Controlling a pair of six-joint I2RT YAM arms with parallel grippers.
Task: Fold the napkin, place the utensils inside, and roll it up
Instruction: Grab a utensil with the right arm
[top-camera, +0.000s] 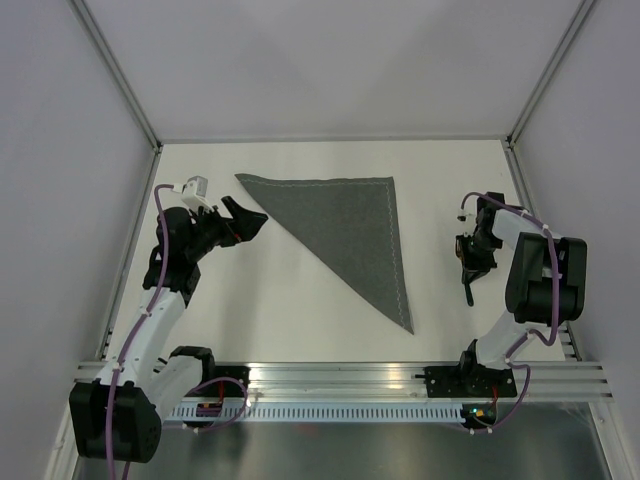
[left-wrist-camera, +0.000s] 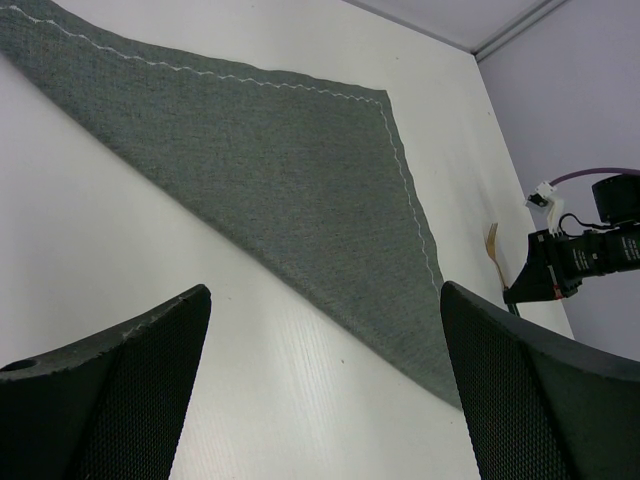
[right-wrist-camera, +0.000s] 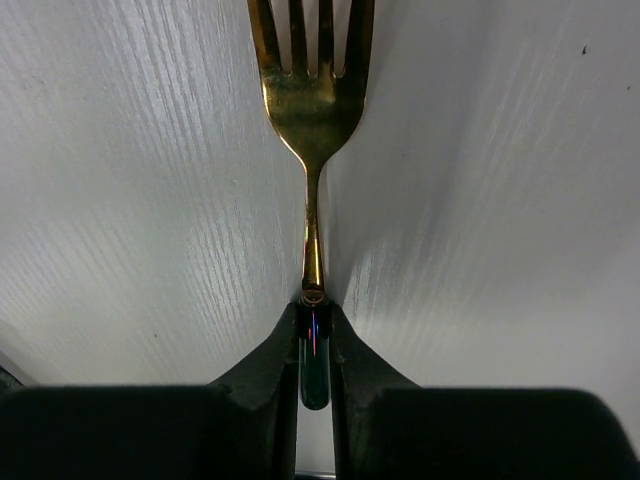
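The dark grey napkin (top-camera: 350, 225) lies flat on the white table, folded into a triangle with a light stitched line along two edges; it also fills the top of the left wrist view (left-wrist-camera: 280, 170). My left gripper (top-camera: 250, 216) is open and empty just in front of the napkin's far left corner, its fingers wide apart over bare table (left-wrist-camera: 325, 300). My right gripper (top-camera: 468, 288) is to the right of the napkin, shut on the dark handle of the fork (right-wrist-camera: 312, 120). The fork's gold head points away from the fingers (right-wrist-camera: 285, 350), close to the table. The gold head also shows in the left wrist view (left-wrist-camera: 491, 248).
Grey walls with metal frame posts close the table in at the back and both sides. A metal rail (top-camera: 340, 375) runs along the near edge between the arm bases. Bare white table (top-camera: 280, 310) lies in front of the napkin's folded edge.
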